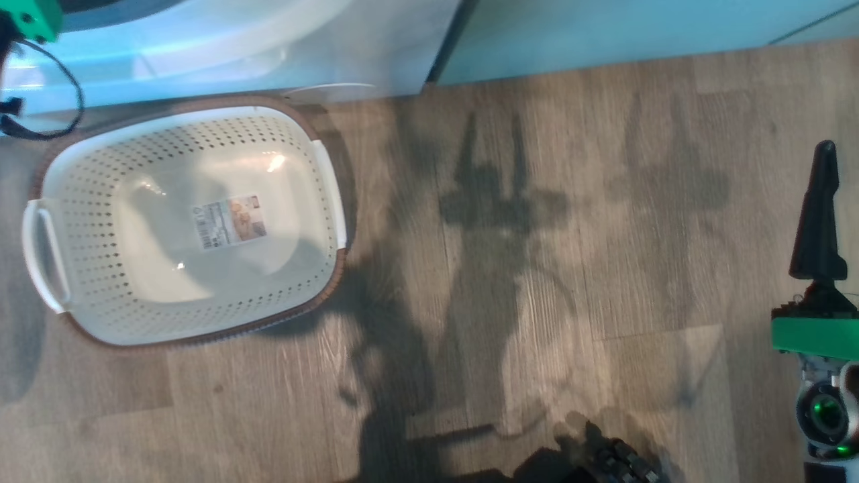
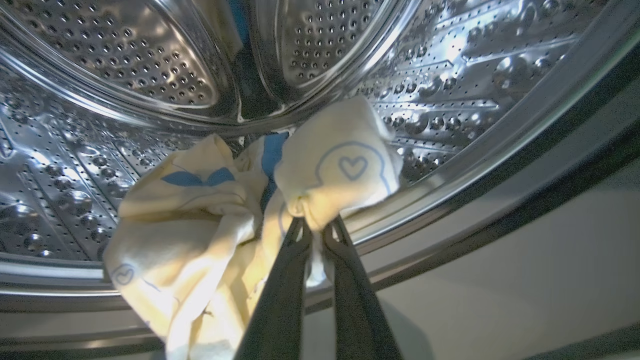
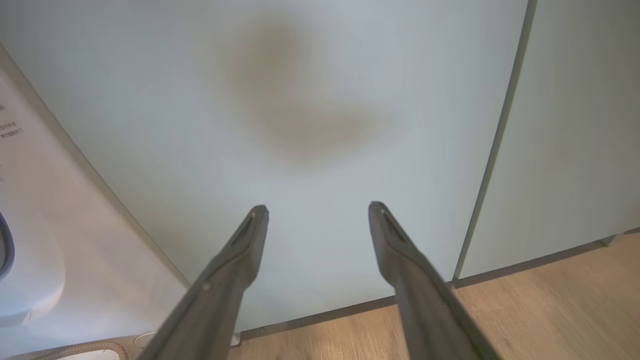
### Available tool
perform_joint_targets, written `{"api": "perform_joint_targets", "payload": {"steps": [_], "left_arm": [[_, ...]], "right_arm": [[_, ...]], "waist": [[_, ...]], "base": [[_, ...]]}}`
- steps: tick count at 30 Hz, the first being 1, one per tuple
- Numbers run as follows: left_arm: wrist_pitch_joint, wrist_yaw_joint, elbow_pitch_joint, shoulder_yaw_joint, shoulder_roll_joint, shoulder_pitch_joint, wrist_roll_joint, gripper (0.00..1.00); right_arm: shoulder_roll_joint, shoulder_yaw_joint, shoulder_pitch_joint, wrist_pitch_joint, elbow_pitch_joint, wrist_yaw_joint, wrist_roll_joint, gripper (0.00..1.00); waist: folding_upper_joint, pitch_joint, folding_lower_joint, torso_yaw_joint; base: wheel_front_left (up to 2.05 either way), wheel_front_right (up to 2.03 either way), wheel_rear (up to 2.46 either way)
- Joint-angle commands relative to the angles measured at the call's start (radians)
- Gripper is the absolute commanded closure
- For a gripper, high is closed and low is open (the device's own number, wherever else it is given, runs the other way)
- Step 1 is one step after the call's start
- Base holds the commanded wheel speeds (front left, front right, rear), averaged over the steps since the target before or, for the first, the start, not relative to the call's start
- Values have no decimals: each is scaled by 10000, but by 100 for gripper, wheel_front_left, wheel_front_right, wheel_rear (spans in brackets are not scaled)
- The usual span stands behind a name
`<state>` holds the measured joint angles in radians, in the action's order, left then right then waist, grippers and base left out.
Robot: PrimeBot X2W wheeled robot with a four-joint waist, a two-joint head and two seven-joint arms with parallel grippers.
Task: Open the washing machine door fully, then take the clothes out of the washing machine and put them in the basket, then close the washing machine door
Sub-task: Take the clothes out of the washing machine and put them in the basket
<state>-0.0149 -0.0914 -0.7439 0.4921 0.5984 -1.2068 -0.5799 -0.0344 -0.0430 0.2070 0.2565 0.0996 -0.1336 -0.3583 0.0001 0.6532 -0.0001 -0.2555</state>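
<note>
In the left wrist view my left gripper is shut on the clothes, a pale yellow bundle with blue heart prints. The bundle hangs over the lower lip of the washing machine's steel drum. The cream basket with a brown rim stands on the floor in the head view, with nothing in it but its label sticker, just below the white front of the washing machine. At the right edge of the head view my right gripper is held off the floor. In the right wrist view it stands open, facing a pale green panel. The door is out of view.
Pale green cabinet panels run to the right of the machine, above a dark plinth. Wooden floor spreads between the basket and my right arm, crossed by my shadow. A black cable loops at the head view's upper left.
</note>
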Motion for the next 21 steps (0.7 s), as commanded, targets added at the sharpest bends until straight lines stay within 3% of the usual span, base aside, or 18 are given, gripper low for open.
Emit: {"api": "perform_joint_targets", "payload": {"steps": [1, 9, 15, 21], "left_arm": [[-378, 150, 358, -316, 360, 39, 84, 100], [-2342, 1242, 1677, -1030, 52, 1179, 107, 100], [-2463, 2285, 4796, -2719, -301, 2811, 903, 100], [-2466, 2446, 7583, -4337, -1083, 4596, 2018, 100]], "right_arm": [[-158, 48, -285, 53, 268, 29, 90, 0], [-158, -240, -486, 53, 388, 29, 438, 0], [-158, -392, -488, 53, 459, 29, 635, 0], [-158, -479, -500, 53, 476, 29, 746, 0]], "waist": [[-1, -155, 1, 152], [-1, -547, 1, 648], [-1, -682, 1, 940], [-1, -825, 1, 1122]], "base": [[0, 0, 0], [0, 0, 0], [0, 0, 0], [0, 0, 0]]}}
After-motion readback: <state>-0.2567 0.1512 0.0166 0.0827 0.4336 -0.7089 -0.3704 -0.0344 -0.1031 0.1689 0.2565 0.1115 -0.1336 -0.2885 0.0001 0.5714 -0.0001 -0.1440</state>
